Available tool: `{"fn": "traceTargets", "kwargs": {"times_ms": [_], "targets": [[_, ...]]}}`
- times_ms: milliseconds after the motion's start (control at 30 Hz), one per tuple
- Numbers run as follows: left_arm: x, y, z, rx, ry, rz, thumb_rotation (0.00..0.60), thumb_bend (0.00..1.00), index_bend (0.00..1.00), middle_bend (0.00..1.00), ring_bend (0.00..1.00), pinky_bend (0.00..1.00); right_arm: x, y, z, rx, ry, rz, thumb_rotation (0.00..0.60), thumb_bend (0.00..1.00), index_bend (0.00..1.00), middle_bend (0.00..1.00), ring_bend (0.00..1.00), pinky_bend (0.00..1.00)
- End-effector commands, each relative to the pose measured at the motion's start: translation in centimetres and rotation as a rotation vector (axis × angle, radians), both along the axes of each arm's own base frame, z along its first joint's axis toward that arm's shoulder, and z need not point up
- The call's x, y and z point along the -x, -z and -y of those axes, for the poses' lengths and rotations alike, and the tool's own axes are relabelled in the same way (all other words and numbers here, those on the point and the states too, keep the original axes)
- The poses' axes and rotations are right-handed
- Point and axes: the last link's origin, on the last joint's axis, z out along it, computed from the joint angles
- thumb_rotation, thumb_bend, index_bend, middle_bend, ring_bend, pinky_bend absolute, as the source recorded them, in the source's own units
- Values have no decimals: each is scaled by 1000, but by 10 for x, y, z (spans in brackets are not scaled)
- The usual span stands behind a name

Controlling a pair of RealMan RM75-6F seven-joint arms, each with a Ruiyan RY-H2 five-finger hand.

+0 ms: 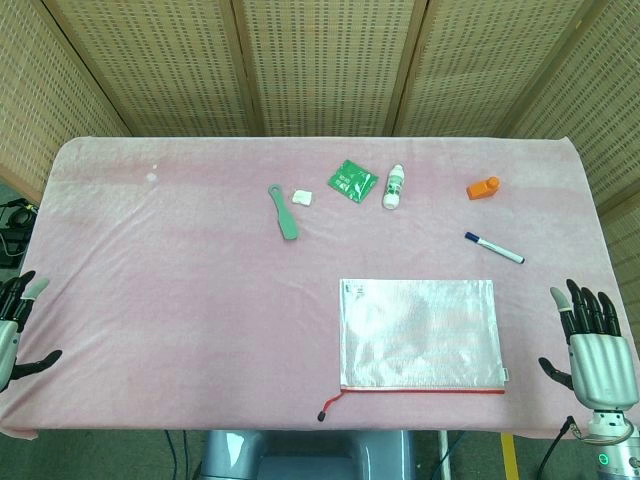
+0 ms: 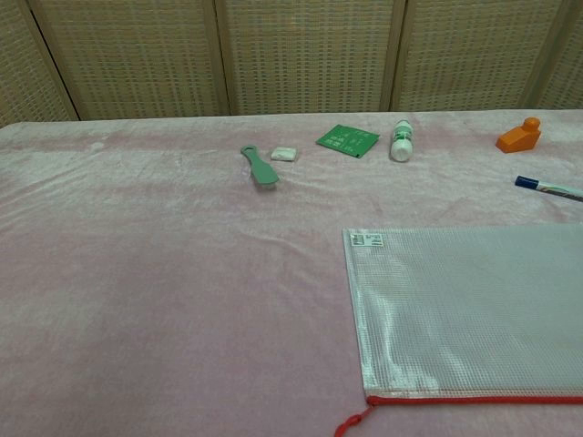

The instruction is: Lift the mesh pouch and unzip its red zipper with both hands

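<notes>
The left hand [image 1: 18, 325] sits at the left edge of the pink table [image 1: 180, 290], fingers apart, holding nothing. The mesh pouch [image 1: 420, 335] lies flat, well away from it, toward the right. Its red zipper [image 1: 425, 391] runs along the near edge. The right hand [image 1: 597, 352] is just beside the pouch, not touching, fingers apart.
</notes>
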Motion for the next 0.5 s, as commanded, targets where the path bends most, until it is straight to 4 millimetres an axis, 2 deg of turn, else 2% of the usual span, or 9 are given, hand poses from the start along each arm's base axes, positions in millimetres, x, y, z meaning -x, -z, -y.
{"fn": "traceTargets", "kwargs": {"times_ms": [33,200,267,300,333,367,400,433,500], "targets": [[0,1,0,2,-1,-1,600,0,0,0,0,0,0,0,0,-2,-1,3,600,0,0,0,0,0],[1,2,-1,5,-6,-5,600,0,0,0,0,0,-2,1,0,-10,-19,9,600,0,0,0,0,0],[1,2,-2,0,-6,-6,600,0,0,0,0,0,-13,5,6,-20,-108,59,600,0,0,107,98,19],[1,2,-3,-2,-8,-6,600,0,0,0,0,0,-17,8,10,-43,-150,73,600,0,0,244,236,92],[2,3,-4,-2,-10,-7,600,0,0,0,0,0,-19,10,15,-68,-182,76,600,0,0,411,404,239],[2,4,-5,0,-14,-10,600,0,0,0,0,0,-26,15,23,-126,-246,61,600,0,0,508,501,374],[3,4,-5,2,-18,-13,600,0,0,0,0,0,-31,18,30,-173,-284,46,600,0,0,637,620,611],[4,5,-6,6,-23,-15,600,0,0,0,0,0,-37,21,37,-224,-316,28,600,0,5,706,684,754],[4,7,-8,10,-31,-18,600,0,0,0,0,0,-50,27,49,-333,-366,5,600,0,32,808,784,924]]}}
